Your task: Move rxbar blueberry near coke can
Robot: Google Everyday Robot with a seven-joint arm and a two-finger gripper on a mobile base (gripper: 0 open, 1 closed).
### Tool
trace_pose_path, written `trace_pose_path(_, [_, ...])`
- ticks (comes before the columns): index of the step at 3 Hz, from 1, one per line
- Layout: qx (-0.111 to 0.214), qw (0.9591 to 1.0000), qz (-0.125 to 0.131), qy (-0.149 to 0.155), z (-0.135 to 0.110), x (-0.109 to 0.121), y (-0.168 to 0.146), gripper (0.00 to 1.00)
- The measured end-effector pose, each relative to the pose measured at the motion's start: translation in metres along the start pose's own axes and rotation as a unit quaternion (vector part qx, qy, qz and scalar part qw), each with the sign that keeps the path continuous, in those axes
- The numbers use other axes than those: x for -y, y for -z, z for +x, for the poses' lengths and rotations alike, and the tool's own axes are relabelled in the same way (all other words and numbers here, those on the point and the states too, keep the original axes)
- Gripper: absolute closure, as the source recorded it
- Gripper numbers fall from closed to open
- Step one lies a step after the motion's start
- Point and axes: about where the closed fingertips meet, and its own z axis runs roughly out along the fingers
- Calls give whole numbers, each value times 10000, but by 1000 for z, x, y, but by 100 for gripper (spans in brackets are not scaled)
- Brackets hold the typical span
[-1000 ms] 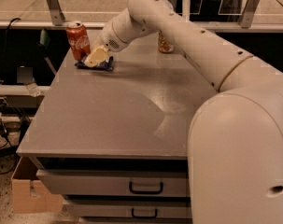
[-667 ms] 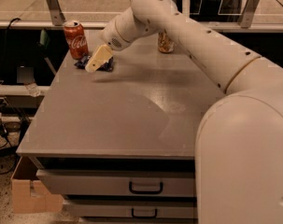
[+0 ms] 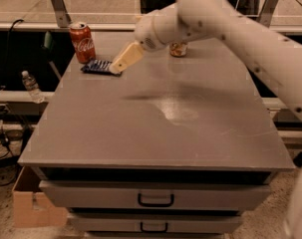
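The coke can [image 3: 82, 42], red with white script and a silver top, stands upright at the table's far left corner. The rxbar blueberry [image 3: 96, 66], a flat dark navy wrapper, lies flat on the table just in front and to the right of the can, a small gap apart. My gripper [image 3: 116, 69] reaches down from the white arm [image 3: 200, 14], and its pale tan tip is at the bar's right end. Whether it touches the bar is not clear.
An orange-tan can [image 3: 179, 49] stands at the far middle of the grey table [image 3: 160, 128], partly behind the arm. Drawers with handles [image 3: 155, 199] are under the tabletop. A cardboard box [image 3: 28, 208] sits on the floor at the left, and a water bottle [image 3: 31, 86] stands on a shelf at the left.
The gripper has drawn back to the right, from over the bar to its right end. The bar stays flat beside the coke can.
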Motion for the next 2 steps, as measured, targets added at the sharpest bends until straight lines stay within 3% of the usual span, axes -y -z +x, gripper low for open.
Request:
trace_pose_path(1, [251, 9992, 275, -112, 15, -5, 74, 0])
trace_pose_path(2, [137, 9974, 686, -170, 49, -3, 164, 0])
